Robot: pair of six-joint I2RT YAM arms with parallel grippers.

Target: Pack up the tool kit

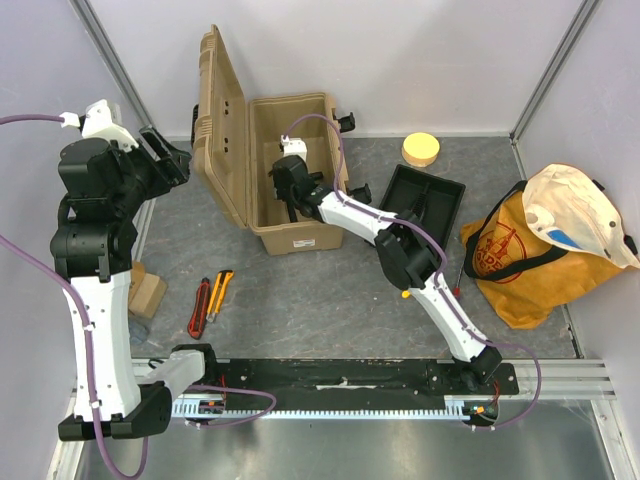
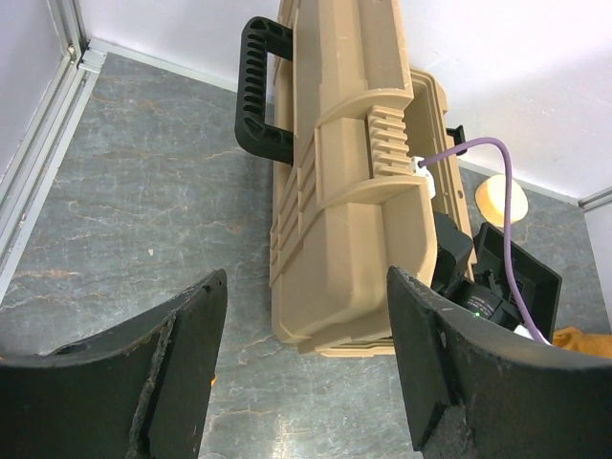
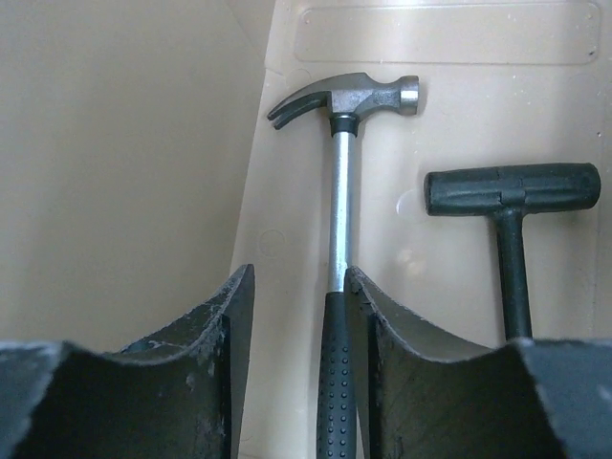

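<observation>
2 white-and-black arms (image 1: 100,320), purple cables (image 1: 35,119), scuffed black left tool (image 2: 304,277)

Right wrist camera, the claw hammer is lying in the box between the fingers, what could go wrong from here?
The steel claw hammer with the black grip lies between the fingers of the right gripper, one seemingly touching it; lifting away could drag or tip it.
The black rubber mallet lies close beside, so a dragged hammer might knock it.
The gripper sits deep in the tan ribbed plastic toolbox; retreating could catch its wall.
</observation>
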